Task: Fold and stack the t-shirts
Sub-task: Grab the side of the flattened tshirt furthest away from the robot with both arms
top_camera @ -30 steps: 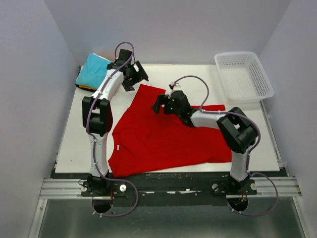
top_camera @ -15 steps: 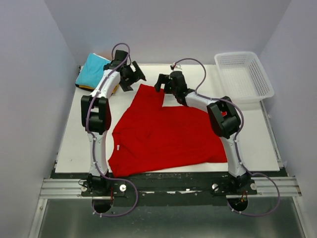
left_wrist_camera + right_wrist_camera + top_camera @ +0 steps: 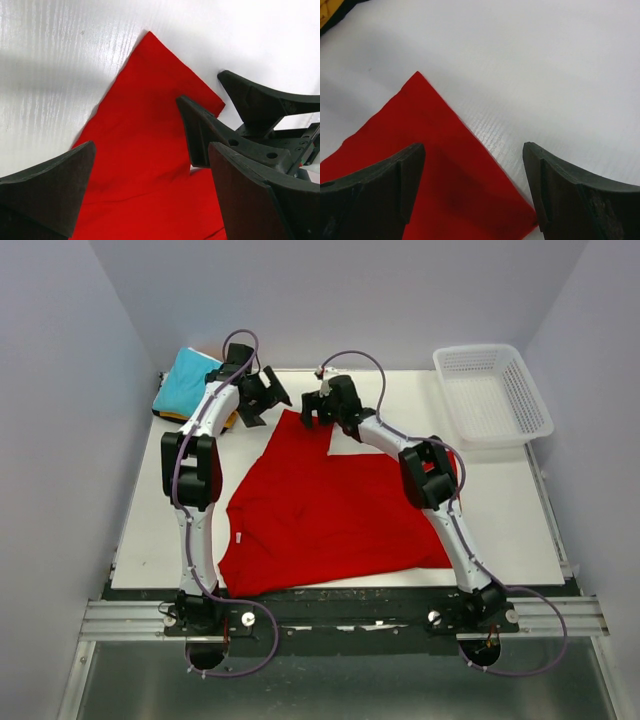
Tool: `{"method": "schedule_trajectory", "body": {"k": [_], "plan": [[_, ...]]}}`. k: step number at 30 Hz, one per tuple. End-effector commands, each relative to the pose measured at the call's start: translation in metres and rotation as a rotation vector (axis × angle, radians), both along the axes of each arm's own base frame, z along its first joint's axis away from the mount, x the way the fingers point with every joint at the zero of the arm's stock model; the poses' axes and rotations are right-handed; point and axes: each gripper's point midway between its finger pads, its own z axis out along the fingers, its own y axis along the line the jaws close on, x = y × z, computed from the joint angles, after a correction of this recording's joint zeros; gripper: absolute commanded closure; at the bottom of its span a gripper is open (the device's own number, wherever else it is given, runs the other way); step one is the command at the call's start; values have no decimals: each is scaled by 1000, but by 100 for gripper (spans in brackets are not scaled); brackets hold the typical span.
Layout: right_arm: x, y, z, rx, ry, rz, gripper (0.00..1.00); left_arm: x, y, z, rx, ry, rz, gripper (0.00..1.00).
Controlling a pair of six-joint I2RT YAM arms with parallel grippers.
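Two grippers meet at the far corner of your red t-shirt (image 3: 330,505), which lies spread flat across the middle of the white table (image 3: 500,510), its near hem close to the near edge. The pointed far corner of the cloth reaches up between the two arms.

Your left gripper (image 3: 258,397) hangs just left of that corner, jaws spread wide and holding nothing. In your left wrist view the red t-shirt (image 3: 150,150) fills the space between your left fingers (image 3: 50,185), and the right gripper (image 3: 235,115) shows at the right, over the shirt's edge.

Your right gripper (image 3: 316,408) sits at the corner itself, the arm stretched across the shirt from the near right. Its jaws are released: in your right wrist view the red t-shirt (image 3: 420,165) lies flat on the table between the two dark fingers (image 3: 385,185), and neither pinches it.

At the far left corner of the table you have the folded stack of t-shirts (image 3: 187,383), turquoise on top with yellow-orange and black edges showing beneath, well apart from the red one. The white mesh basket (image 3: 490,395) stands at the far right.
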Motion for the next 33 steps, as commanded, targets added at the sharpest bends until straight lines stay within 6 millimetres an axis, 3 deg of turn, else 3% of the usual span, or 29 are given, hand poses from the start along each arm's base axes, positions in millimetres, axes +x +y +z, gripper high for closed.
{"method": "schedule_trajectory", "body": {"k": [1, 5, 9, 11, 13, 17, 25, 33], "plan": [[-27, 11, -36, -64, 92, 160, 16, -4, 7, 2, -8, 5, -18, 1], [-43, 15, -44, -66, 140, 239, 30, -5, 11, 3, -14, 8, -17, 2], [-47, 18, -43, -75, 145, 283, 54, -5, 12, 7, -30, 0, -28, 1], [-45, 19, -40, -75, 134, 291, 68, -6, 10, 7, -35, -2, -41, 2], [-43, 22, -35, -71, 123, 295, 75, -6, 9, 6, -42, 0, -47, 2], [-39, 31, -14, -61, 59, 341, 97, -5, 5, 5, -66, 0, -68, 1], [-66, 53, 46, -36, -100, 475, 99, -5, 4, 6, -76, 12, -34, 1], [-83, 50, 67, -45, -164, 480, 99, -9, 7, -1, -57, 81, 32, 2]]}}
